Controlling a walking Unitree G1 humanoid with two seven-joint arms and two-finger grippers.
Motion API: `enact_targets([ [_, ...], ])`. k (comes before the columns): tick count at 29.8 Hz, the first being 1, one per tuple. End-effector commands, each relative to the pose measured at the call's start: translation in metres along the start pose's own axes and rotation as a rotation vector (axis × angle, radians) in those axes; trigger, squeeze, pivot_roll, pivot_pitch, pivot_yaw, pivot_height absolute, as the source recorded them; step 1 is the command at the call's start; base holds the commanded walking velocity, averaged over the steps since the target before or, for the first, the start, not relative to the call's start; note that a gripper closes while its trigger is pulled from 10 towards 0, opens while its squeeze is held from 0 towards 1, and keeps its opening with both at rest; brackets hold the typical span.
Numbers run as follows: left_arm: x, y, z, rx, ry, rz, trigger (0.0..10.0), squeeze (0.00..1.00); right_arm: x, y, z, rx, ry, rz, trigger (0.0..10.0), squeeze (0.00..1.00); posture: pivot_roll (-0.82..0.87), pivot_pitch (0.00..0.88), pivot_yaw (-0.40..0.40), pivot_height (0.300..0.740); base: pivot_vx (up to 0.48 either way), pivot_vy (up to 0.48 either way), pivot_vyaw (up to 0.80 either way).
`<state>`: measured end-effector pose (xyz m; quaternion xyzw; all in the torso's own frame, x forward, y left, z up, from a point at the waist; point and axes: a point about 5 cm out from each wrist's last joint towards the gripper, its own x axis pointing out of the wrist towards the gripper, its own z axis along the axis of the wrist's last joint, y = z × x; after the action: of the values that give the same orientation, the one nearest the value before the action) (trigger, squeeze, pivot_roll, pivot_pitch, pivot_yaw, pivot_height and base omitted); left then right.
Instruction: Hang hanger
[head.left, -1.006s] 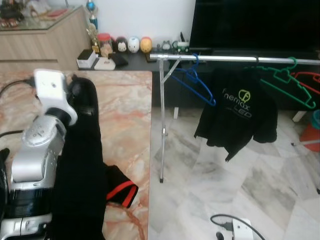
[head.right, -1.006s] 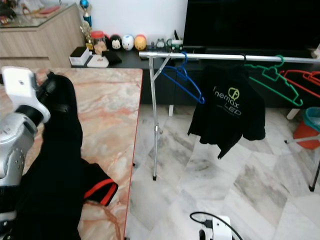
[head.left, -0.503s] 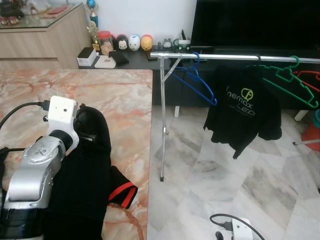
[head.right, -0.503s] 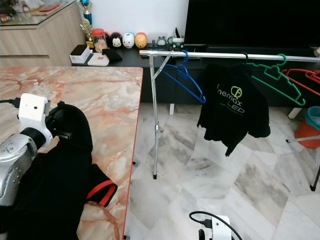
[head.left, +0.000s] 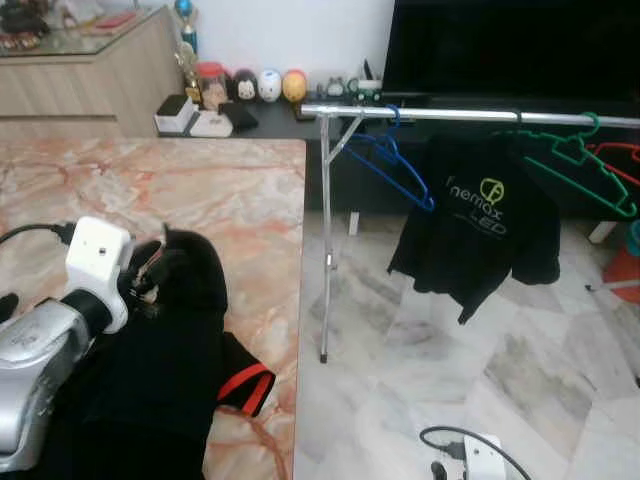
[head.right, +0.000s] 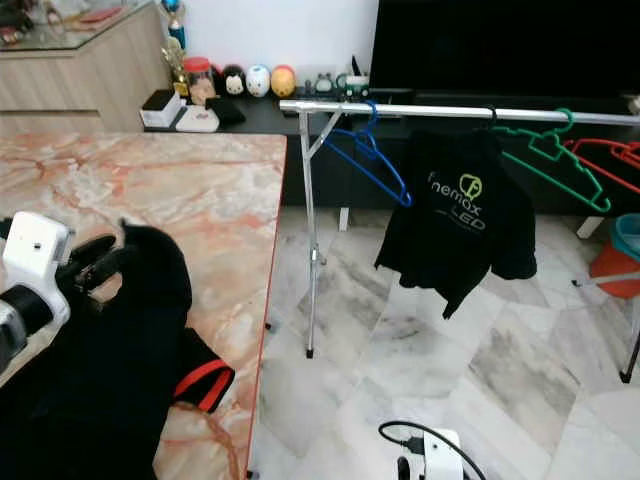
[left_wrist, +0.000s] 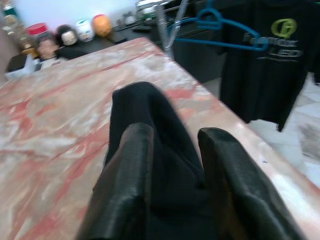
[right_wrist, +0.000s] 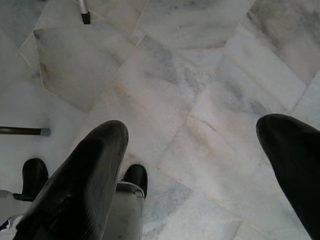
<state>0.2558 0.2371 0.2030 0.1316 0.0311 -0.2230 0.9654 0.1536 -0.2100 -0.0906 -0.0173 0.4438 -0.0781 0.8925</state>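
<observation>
— left claw?
— pinched on a fold of the black garment, well above the marble table. garment spread on the table near its edge, red-trimmed cuff toward the floor.
— right claw?
— spread wide, holding nothing, hanging over the pale marble floor.
— hangers?
— all on the silver rail beyond the table: blue hanger bare beside the upright post, black printed shirt next, then green hanger and red hanger toward the far end. cannot tell whether a hanger sits inside the table garment.
— behind?
— dark screen, small figurines on a low black shelf.
</observation>
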Motion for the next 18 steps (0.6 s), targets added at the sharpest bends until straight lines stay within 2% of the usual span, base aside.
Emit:
enact_targets([
  [1, -0.009, 0.004, 0.006, 0.007, -0.004, -0.021, 10.0, 1.00, 0.000, 0.000, -0.002, -0.006, 0.012, 0.004, 10.0, 0.00, 0.12, 0.000, -0.008, 0.740, 0.000, 0.000, 0.00],
  [6, -0.016, 0.003, 0.003, -0.005, 0.008, -0.032, 10.0, 1.00, 0.000, 0.000, -0.002, -0.008, 0.012, 0.006, 10.0, 0.00, 0.12, 0.000, -0.006, 0.740, 0.000, 0.000, 0.00],
  [9, -0.022, -0.003, -0.001, -0.037, -0.001, -0.032, 10.0, 1.00, 0.000, 0.000, -0.002, -0.009, 0.012, 0.006, 10.0, 0.00, 0.12, 0.000, -0.007, 0.740, 0.000, 0.000, 0.00],
  [10, -0.024, -0.002, 0.000, -0.057, -0.038, 0.016, 10.0, 1.00, 0.000, 0.000, -0.002, -0.009, 0.012, 0.005, 10.0, 0.00, 0.12, 0.000, -0.012, 0.740, 0.000, 0.000, 0.00],
  [11, -0.023, 0.007, 0.010, -0.065, -0.150, 0.175, 10.0, 0.41, 0.000, -0.001, -0.002, -0.013, 0.013, 0.007, 10.0, 0.00, 0.13, 0.000, -0.015, 0.740, 0.000, 0.000, 0.00],
  [12, -0.023, 0.007, 0.010, -0.065, -0.150, 0.175, 10.0, 0.41, 0.000, -0.001, -0.002, -0.013, 0.013, 0.007, 10.0, 0.00, 0.13, 0.000, -0.015, 0.740, 0.000, 0.000, 0.00],
  [13, -0.020, 0.011, 0.017, -0.085, -0.225, 0.269, 10.0, 0.00, 0.000, -0.001, -0.002, -0.016, 0.013, 0.009, 10.0, 0.00, 0.13, 0.000, -0.015, 0.740, 0.000, 0.000, 0.00],
  [15, -0.019, 0.011, 0.021, -0.102, -0.256, 0.295, 10.0, 0.00, 0.000, -0.001, -0.002, -0.015, 0.013, 0.008, 10.0, 0.00, 0.13, 0.000, -0.015, 0.740, 0.000, 0.000, 0.00],
  [17, -0.008, 0.001, 0.022, -0.102, -0.274, 0.289, 10.0, 0.00, 0.000, 0.000, -0.001, -0.018, 0.012, 0.011, 10.0, 0.00, 0.13, 0.000, -0.020, 0.740, 0.000, 0.000, 0.00],
  [18, -0.008, 0.001, 0.022, -0.102, -0.274, 0.289, 10.0, 0.00, 0.000, 0.000, -0.001, -0.018, 0.012, 0.011, 10.0, 0.00, 0.13, 0.000, -0.020, 0.740, 0.000, 0.000, 0.00],
])
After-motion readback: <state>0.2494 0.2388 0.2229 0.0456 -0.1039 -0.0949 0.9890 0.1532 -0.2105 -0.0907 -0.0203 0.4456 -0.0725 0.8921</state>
